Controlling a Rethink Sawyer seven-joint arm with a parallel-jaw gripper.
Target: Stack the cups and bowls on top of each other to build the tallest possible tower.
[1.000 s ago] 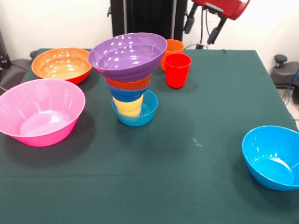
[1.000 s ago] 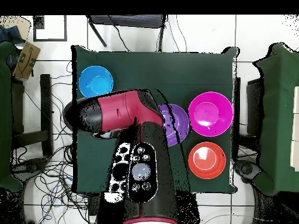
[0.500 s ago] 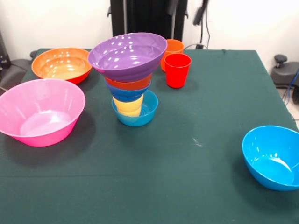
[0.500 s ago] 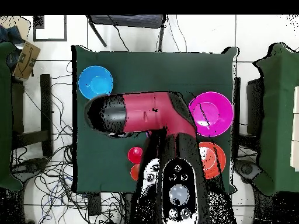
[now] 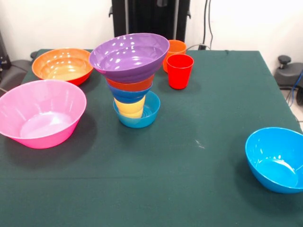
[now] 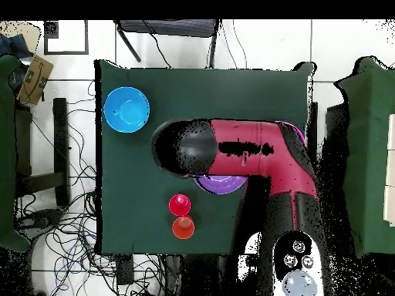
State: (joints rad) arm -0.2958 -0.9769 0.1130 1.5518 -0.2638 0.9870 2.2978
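The tower (image 5: 132, 80) stands mid-table: a small blue bowl (image 5: 138, 116) at the base, a yellow cup (image 5: 129, 107), a blue bowl and an orange bowl above it, and the purple bowl (image 5: 129, 56) on top. A red cup (image 5: 180, 71) and an orange cup (image 5: 176, 47) stand behind it. The pink bowl (image 5: 40, 112), the large orange bowl (image 5: 62, 65) and the bright blue bowl (image 5: 277, 158) sit apart. The front view shows just a fingertip of my gripper at the top edge. Overhead, the arm's black head (image 6: 185, 146) hangs over the table beside the purple bowl (image 6: 220, 185) and hides the gripper's state.
In the overhead view the red arm (image 6: 254, 150) covers most of the tower and the bowls on the right. The bright blue bowl (image 6: 126, 109), the red cup (image 6: 180, 204) and the orange cup (image 6: 183, 227) show uncovered. Cables lie on the floor around the table.
Overhead, the arm has swung from the left side of the table to the right. Its red part has left the top of the front view. No bowl or cup has moved.
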